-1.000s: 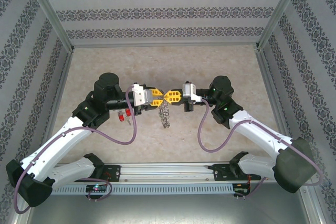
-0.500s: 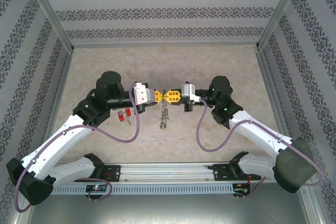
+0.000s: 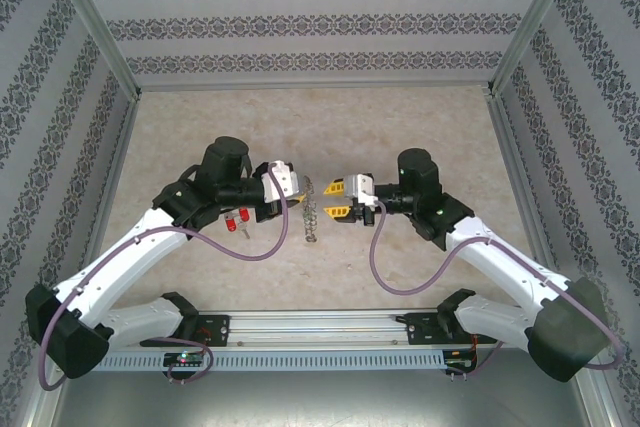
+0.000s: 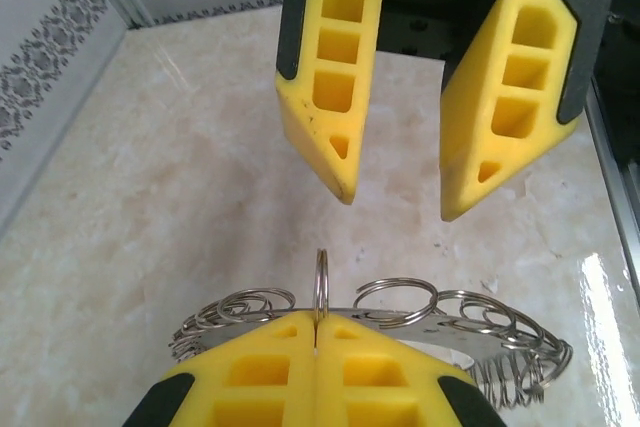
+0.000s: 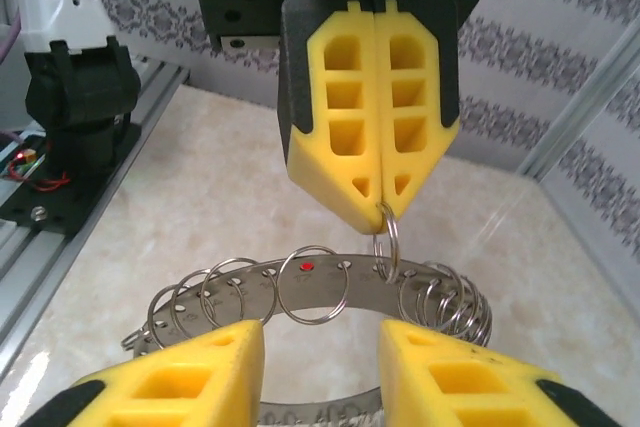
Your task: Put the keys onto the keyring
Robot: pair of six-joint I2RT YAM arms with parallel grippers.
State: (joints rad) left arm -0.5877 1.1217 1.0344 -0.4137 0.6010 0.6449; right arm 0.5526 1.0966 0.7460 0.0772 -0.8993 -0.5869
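Note:
The keyring is a silvery metal band carrying several small split rings, and it hangs a little above the table centre. My left gripper is shut on one of its small rings, with the band spreading out to both sides. My right gripper faces it from the right, open and apart from the ring. In the right wrist view my open right gripper frames the band below the shut left gripper. The two red-headed keys lie on the table beside the left arm.
Patterned walls close in the beige table on three sides. An aluminium rail with both arm bases runs along the near edge. Purple cables loop from each wrist. There is bare table behind the grippers.
My left gripper closed on a small ring while the right still held the keyring. The right gripper then opened, let go and drew back to the right. The left arm shifted slightly right.

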